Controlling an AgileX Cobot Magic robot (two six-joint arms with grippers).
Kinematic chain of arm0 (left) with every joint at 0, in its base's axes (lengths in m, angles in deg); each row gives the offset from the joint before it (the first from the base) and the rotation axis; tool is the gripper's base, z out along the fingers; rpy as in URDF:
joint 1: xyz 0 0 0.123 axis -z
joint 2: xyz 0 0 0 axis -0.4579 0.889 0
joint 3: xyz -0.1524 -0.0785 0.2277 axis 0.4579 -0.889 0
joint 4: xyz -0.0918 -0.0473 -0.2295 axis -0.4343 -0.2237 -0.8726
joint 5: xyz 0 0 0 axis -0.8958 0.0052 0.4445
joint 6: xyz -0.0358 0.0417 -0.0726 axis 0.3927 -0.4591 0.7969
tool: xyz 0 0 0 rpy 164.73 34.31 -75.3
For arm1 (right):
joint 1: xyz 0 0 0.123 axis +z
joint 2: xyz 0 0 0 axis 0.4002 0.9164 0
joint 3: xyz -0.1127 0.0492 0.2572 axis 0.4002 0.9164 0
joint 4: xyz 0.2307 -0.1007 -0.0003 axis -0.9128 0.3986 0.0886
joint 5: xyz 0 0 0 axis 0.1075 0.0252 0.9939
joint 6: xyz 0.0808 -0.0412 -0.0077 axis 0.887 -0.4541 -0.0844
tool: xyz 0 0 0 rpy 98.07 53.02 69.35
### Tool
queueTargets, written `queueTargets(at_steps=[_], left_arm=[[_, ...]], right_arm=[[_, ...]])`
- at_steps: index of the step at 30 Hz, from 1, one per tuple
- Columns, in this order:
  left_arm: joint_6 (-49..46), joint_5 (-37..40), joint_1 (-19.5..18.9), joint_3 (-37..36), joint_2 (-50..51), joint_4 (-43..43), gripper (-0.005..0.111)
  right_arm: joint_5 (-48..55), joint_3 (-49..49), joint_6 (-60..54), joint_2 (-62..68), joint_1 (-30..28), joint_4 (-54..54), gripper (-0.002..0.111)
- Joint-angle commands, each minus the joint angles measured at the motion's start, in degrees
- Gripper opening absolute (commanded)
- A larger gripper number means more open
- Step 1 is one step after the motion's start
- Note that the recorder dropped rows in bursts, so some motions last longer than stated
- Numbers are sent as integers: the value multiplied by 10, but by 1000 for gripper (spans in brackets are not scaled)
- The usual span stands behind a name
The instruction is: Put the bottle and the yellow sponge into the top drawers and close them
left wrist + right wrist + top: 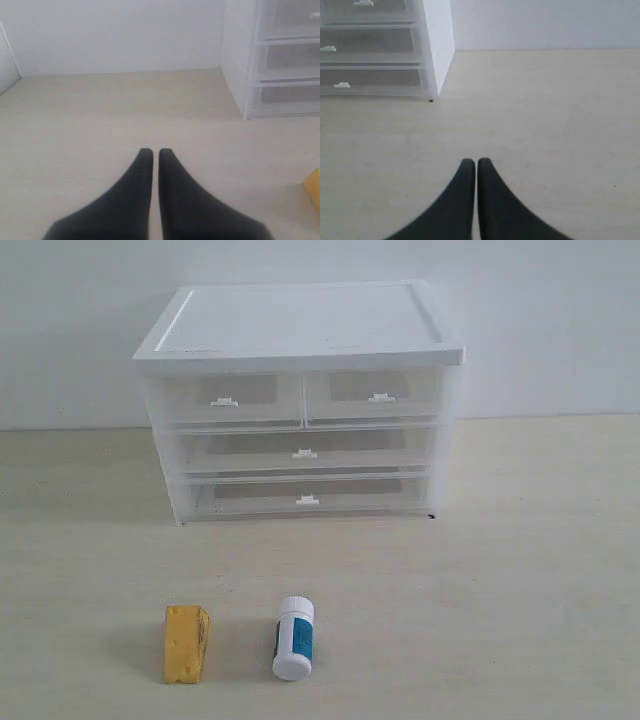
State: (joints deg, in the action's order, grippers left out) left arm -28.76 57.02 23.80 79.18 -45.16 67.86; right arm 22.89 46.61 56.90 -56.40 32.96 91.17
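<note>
Translucent plastic top drawers (232, 400), pitted foam yellow sponge (186, 643), smooth white plastic bottle (294, 638), matt pale table (500, 590).

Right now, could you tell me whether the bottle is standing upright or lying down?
Lying down: the bottle rests on its side beside the yellow sponge.

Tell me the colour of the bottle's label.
Blue-teal, on the white bottle with its white cap; the exterior view shows it best.
</note>
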Motion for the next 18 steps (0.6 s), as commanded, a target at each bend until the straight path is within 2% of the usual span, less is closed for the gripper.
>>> queueTargets(at_steps=[1, 12, 14, 15, 18], left_arm=[[-2, 1, -1, -2, -1, 0, 4], [-15, -9, -1, -2, -1, 9, 4], [-23, -64, -1, -2, -1, 15, 4], [-22, -121, -1, -2, -1, 2, 4], [-22, -196, -1, -2, -1, -3, 4]], right_arm=[[-2, 0, -2, -3, -2, 0, 0], [-2, 0, -2, -3, -2, -1, 0], [-2, 0, -2, -3, -2, -1, 0], [-2, 0, -2, -3, -2, -1, 0], [-2, 0, -2, -3, -2, -1, 0]])
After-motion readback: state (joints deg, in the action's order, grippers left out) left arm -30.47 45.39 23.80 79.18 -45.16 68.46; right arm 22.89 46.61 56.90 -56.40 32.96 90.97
